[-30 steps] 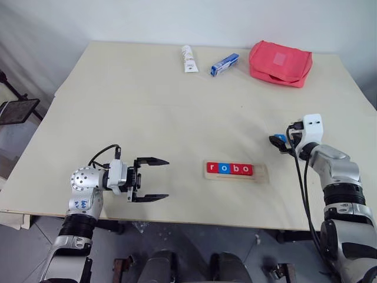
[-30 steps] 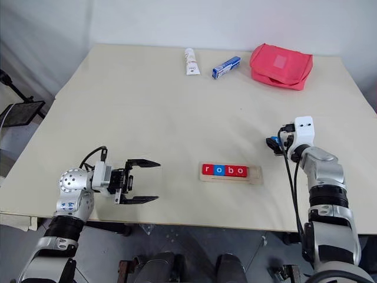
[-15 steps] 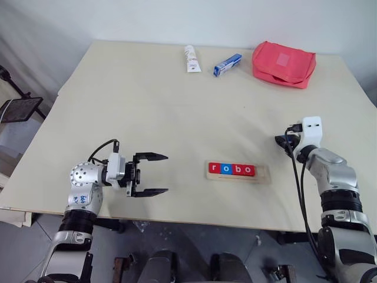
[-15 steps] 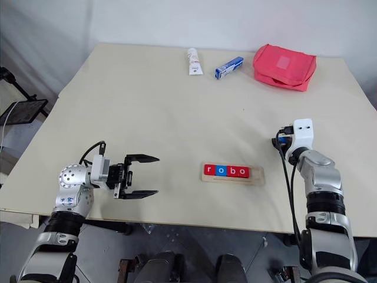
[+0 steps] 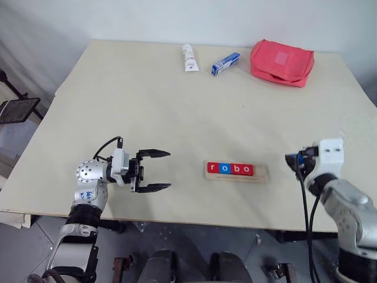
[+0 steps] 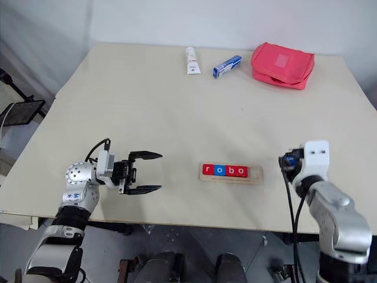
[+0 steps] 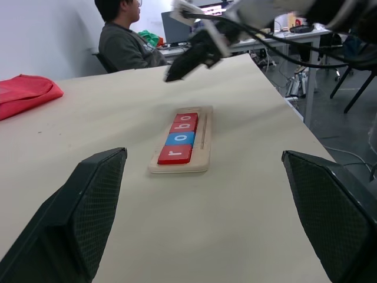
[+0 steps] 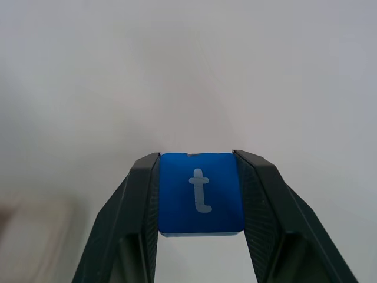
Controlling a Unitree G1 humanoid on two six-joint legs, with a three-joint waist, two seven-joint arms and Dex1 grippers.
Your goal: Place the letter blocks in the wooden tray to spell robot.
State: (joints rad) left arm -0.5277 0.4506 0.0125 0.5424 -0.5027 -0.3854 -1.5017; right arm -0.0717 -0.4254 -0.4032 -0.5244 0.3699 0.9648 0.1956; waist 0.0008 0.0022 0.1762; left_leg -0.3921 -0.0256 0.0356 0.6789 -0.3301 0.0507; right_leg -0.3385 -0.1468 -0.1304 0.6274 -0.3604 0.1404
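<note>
Where the wooden tray (image 5: 237, 171) lies near the table's (image 5: 147, 100) near edge, we read four letter blocks (image 5: 230, 169) seated in it: red r, blue o, red b, red o, packed toward its left end, with the right end bare. We find the fifth tile, the blue t block (image 8: 201, 200), pinched between the two fingers of the right gripper (image 8: 200, 197), which sits right of the tray and apart from it. From the head views we make out just a blue speck at that gripper; the letter is legible from the right wrist view. We see the left gripper (image 5: 154, 170) left of the tray, fingers spread wide, holding nothing. Along the far edge lie a white tube (image 5: 188, 58), a blue-and-white box (image 5: 225, 63) and a red pouch (image 5: 281, 62). From the left wrist view we see a seated person (image 7: 125, 41) beyond the table.
</note>
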